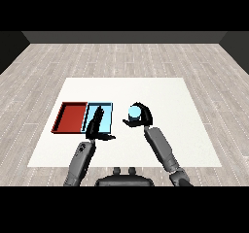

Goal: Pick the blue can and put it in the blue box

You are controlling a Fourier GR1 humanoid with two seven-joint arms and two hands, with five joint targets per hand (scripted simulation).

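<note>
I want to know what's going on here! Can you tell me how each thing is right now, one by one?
blue can: held up in the right hand, right of the trays, not in a tray yet.
right hand: curled round the blue can.
left hand: fingers straight, holding nothing, over the light blue tray.
light blue tray: on the table, no can in it.
red tray: on the table beside the light blue tray, nothing in it.

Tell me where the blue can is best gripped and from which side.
Grip the blue can round its curved side wall, coming from the right, as the right hand does now: its fingers curl round the can. That keeps the can's left side, facing the light blue tray, free.
</note>
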